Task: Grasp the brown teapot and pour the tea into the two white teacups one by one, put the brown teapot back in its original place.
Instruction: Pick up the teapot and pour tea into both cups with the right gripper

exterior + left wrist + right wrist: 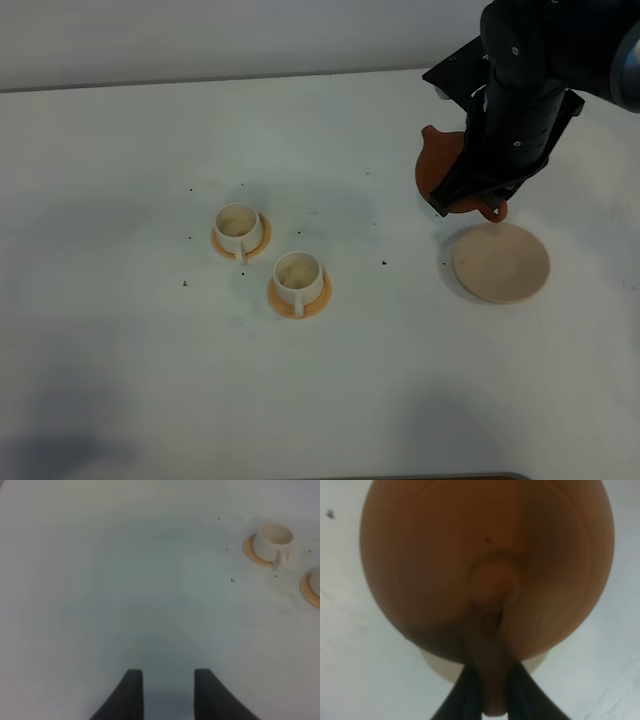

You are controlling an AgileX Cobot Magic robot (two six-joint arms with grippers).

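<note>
Right claw: you have it clamped on the loop handle of the brown teapot, one dark finger tight on each side.
Teapot lid: the knob faces the right wrist camera and the lid is seated.
Teapot position: it's off the plate, just beyond the plate's far-left rim. The spout points toward the cups' side.
Obstruction: the right arm covers most of the pot in your high view.
Left claw: fingers parted with nothing between them. It's over bare table.
Far teacup: upright on its orange saucer. The inside looks pale, so you can't tell the contents.
Near teacup: same, on its own saucer, just beside the far one and not touching it.
Plate: bare, well right of the cups.
Debris: dark specks are scattered on the table around the cups.
</note>
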